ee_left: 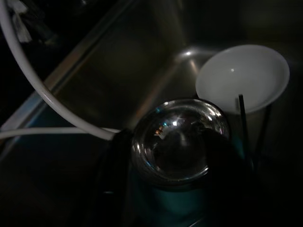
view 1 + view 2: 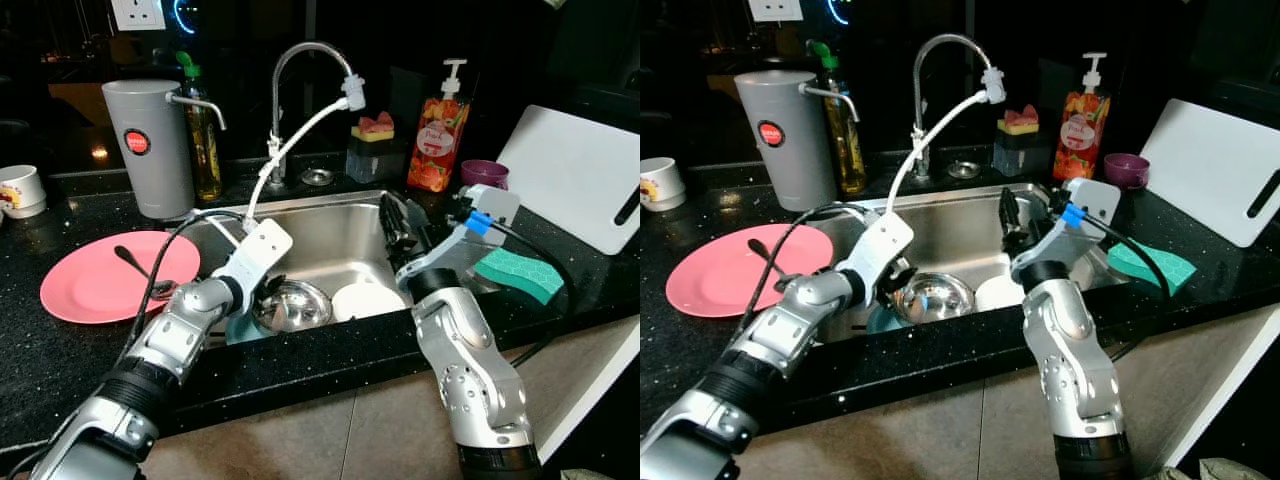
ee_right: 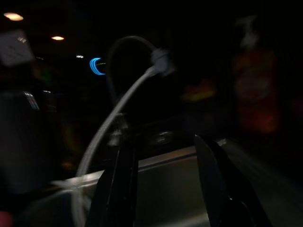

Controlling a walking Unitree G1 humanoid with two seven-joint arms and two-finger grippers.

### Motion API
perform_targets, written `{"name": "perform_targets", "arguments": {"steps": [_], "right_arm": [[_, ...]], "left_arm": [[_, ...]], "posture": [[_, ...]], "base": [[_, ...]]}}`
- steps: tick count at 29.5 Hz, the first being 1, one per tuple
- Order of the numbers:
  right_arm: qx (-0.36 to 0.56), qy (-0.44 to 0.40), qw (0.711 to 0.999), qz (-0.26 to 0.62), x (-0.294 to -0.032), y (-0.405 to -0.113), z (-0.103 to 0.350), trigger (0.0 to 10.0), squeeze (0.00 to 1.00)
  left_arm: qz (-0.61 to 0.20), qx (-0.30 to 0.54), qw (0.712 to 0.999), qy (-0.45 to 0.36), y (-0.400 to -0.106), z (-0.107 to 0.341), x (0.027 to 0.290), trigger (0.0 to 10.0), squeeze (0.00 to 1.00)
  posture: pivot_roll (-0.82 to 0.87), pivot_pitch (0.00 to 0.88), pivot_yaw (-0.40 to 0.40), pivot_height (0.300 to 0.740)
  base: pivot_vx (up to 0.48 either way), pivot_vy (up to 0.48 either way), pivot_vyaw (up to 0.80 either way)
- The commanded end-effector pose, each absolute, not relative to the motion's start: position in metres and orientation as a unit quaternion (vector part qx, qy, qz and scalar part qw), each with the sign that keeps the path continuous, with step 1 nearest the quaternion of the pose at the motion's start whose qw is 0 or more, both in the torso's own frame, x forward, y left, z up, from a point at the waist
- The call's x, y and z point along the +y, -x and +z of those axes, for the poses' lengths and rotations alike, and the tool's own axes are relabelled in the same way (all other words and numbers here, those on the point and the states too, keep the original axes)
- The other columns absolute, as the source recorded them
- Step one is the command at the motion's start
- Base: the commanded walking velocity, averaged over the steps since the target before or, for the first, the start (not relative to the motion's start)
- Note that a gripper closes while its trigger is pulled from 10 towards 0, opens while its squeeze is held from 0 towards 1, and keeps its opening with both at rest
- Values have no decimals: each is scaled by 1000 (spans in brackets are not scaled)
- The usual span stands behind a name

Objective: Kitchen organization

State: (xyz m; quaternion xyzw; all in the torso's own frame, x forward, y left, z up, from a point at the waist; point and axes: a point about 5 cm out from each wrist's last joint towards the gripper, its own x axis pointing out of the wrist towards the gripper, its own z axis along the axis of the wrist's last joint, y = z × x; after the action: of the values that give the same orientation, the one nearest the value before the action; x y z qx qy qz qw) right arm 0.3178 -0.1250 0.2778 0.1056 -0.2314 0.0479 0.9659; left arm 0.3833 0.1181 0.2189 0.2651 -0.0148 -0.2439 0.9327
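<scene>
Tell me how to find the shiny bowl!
Look at the sink in the black counter, under the curved tap. The steel bowl sits at the sink's front, just beside the left hand. It is mirror-shiny metal, while the dish next to it is plain white.

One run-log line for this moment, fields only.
left gripper: in sink, at steel bowl | right gripper: open, raised over sink | white bowl: beside steel bowl
</scene>
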Motion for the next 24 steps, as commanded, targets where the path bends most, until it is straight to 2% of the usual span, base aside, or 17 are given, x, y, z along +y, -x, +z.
{"name": "perform_targets", "arguments": {"steps": [1,7,10,12,16,19,24], "right_arm": [[-250,-66,966,19,-128,-315,277,10000,0],[-258,-37,965,-5,-131,-314,276,10000,0],[-262,4,964,-39,-137,-313,273,10000,0],[-262,4,964,-39,-137,-313,273,10000,0],[-248,30,964,-87,-150,-313,264,10000,0],[-236,32,965,-107,-158,-311,258,10000,0],[-230,29,966,-110,-160,-308,254,10000,0]], "left_arm": [[-226,-26,935,-271,-385,218,120,10000,0],[-197,-57,945,-254,-385,226,123,10000,0],[-138,-113,961,-213,-382,241,130,10000,0],[-138,-113,961,-213,-382,241,130,10000,0],[-94,-168,967,-166,-367,252,136,10000,0],[-87,-193,968,-133,-350,257,134,10000,0],[-90,-205,967,-120,-337,259,132,10000,0]], "posture": [[73,80,-5,740],[73,83,-5,740],[74,86,-7,740],[74,86,-7,740],[77,93,-12,740],[77,97,-11,740],[78,98,-12,740]], "base": [[0,0,0],[0,0,0],[0,0,0],[0,0,0],[0,0,0],[0,0,0],[0,0,0]]}}
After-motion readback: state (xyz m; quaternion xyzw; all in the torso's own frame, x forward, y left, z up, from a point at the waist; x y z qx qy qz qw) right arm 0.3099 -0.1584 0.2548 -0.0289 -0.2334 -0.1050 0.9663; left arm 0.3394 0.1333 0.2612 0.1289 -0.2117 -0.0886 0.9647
